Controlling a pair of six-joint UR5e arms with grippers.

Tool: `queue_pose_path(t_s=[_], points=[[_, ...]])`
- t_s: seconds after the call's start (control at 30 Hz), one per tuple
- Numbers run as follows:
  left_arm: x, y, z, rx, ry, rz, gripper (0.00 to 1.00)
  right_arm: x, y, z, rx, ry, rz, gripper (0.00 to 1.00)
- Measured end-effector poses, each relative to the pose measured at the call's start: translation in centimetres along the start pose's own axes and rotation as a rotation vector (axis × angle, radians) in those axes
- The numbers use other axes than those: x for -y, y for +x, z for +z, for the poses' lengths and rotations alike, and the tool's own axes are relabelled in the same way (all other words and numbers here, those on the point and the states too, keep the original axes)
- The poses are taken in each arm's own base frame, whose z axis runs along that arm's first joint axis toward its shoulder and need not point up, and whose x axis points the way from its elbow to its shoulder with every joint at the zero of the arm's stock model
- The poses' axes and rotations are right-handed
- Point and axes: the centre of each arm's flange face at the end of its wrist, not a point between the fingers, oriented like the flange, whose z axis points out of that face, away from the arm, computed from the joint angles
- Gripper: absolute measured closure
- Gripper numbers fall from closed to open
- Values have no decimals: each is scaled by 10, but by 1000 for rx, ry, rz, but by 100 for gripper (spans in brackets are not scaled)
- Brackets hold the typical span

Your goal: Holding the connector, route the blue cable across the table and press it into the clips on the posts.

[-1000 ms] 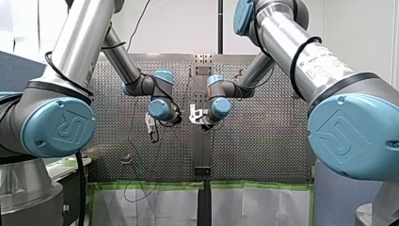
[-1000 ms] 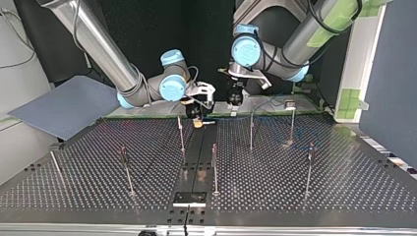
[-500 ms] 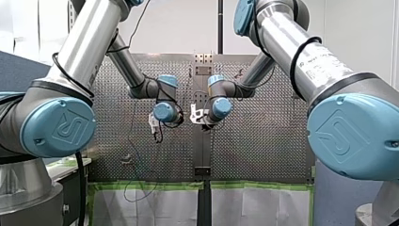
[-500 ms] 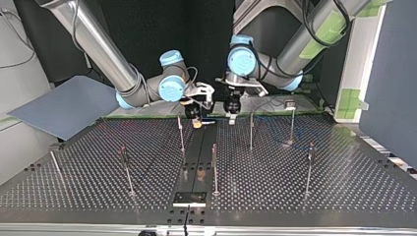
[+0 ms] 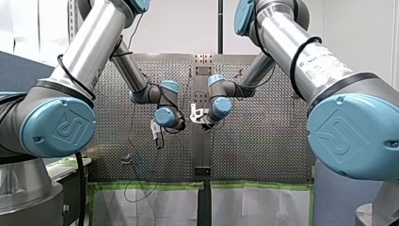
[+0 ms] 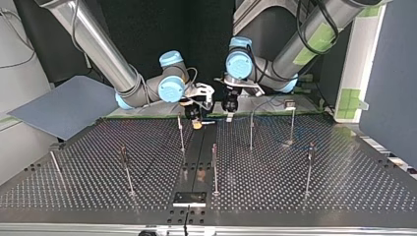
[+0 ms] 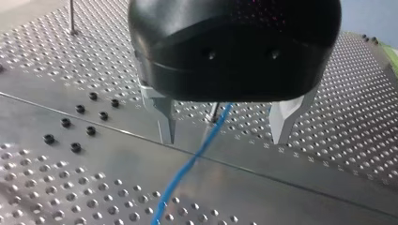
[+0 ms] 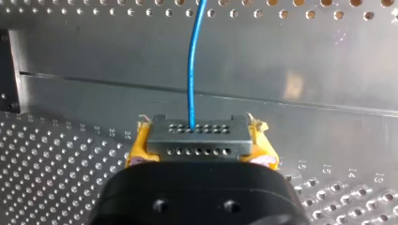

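My right gripper (image 8: 201, 143) clamps the connector (image 8: 197, 133) just over the table (image 8: 300, 65), my left gripper (image 7: 225, 127) hangs open around the cable (image 7: 187, 165), so I think next it must pinch the cable and lead it to a post (image 6: 251, 130).

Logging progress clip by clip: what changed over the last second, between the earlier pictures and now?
My left gripper moved sideways toward my right gripper, leftward in the top view. It is open astride the blue cable and holds nothing. My right gripper stayed put, shut on the connector. The posts are unchanged.
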Motion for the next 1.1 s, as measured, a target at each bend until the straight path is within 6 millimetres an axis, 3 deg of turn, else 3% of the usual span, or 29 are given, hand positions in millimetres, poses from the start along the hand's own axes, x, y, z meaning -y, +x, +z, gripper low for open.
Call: queue_pose_path(t_s=[0.53,0.6,0.67,0.73,0.77,0.8,0.83,0.87,1.0,1.07,1.1], points=[[0,14,31,-24,-41,2,2,-1,0,0,-1,0,0,100],[-2,14,31,-26,-52,8,8,-1,0,0,-1,0,1,100],[-2,14,31,-27,-59,12,30,-1,0,0,-1,0,1,100],[-3,14,31,-27,-66,16,30,-1,0,0,-1,1,1,100],[-3,14,31,-27,-69,16,64,-1,0,0,-1,1,1,100],[-4,14,30,-26,-73,18,64,-1,0,0,-1,1,1,100],[-4,14,30,-25,-78,19,82,-1,0,0,-1,2,1,100],[-5,14,30,-24,-83,20,87,-1,0,0,-1,2,1,100],[-6,14,30,-22,-96,22,87,-1,1,1,-2,3,1,100],[-6,14,30,-22,-97,22,100,0,4,0,-5,3,1,100],[-7,13,30,-22,-99,22,100,0,5,0,-6,3,1,100]])
